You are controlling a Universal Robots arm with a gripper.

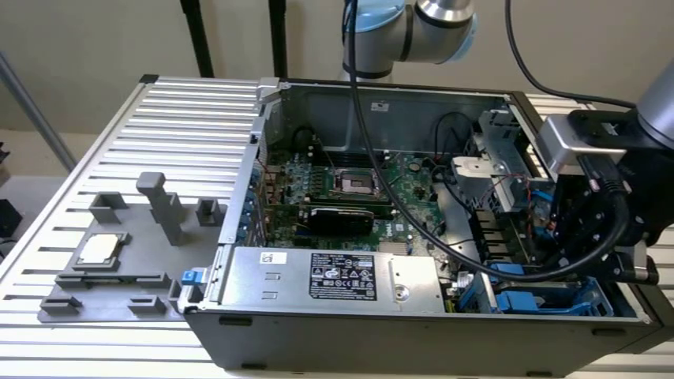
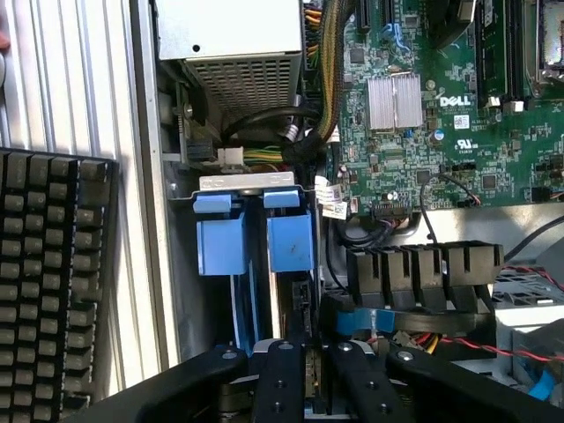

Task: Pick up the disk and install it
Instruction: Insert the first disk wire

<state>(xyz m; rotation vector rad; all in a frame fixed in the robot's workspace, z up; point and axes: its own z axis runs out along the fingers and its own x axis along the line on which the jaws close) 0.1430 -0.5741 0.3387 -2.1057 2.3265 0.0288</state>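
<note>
The disk [image 2: 298, 308] stands on edge in the blue drive bay at the corner of the open computer case, its thin dark side facing the wrist camera, with a blue rail tab [image 2: 291, 242] at its far end. My gripper [image 2: 315, 357] is shut on the disk, one black finger [image 2: 282, 383] on each flat side. In the exterior view the gripper [image 1: 589, 253] hangs inside the case at the exterior view's right, above the blue bay [image 1: 532, 304], and covers the disk.
A second blue carrier [image 2: 216, 247] sits right beside the held disk. The silver power supply [image 1: 327, 276] borders the bay. Green motherboard [image 1: 348, 181] and black cables [image 1: 463, 253] lie close. A processor chip [image 1: 100, 249] rests on the grey fixture. A keyboard [image 2: 53, 282] lies outside the case.
</note>
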